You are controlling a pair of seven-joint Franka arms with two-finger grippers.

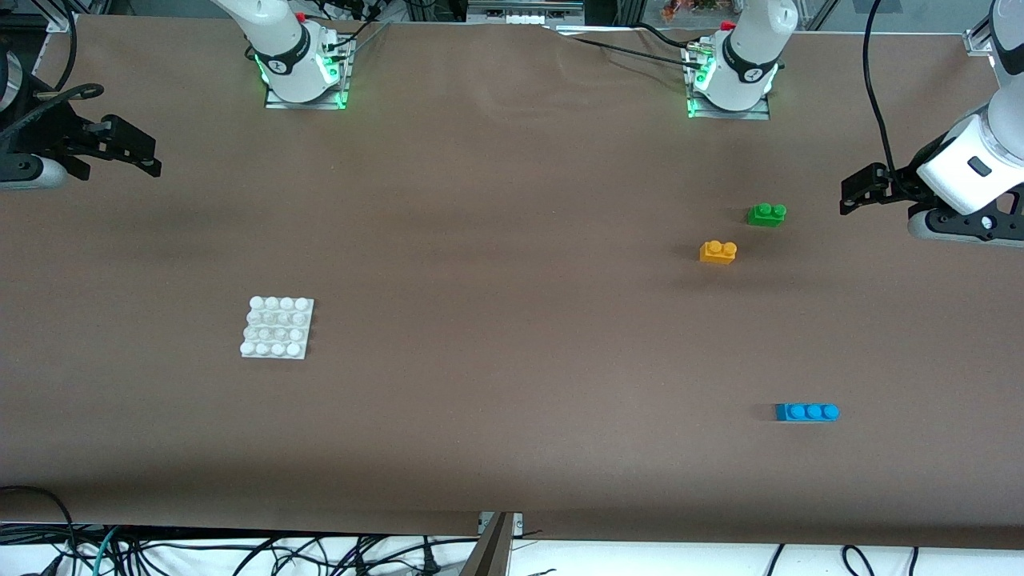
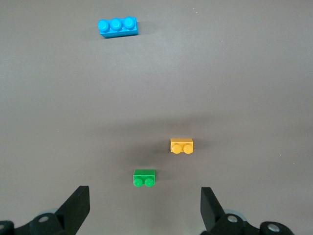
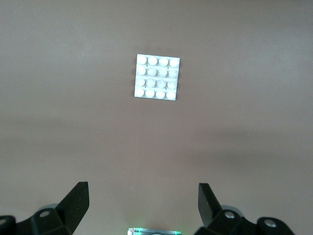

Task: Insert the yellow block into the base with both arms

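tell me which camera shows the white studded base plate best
The right wrist view: the flat white square plastic base plate sits in plain sight, every stud distinct. The front view shows it smaller, toward the right arm's end. The left wrist view misses it.

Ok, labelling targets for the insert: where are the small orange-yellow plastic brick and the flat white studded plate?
small orange-yellow plastic brick (image 1: 718, 252): front view, front face below studs.
flat white studded plate (image 1: 277, 327): front view, centre of stud grid.

brown-covered table (image 1: 512, 336), cables (image 1: 240, 552) along its near edge.
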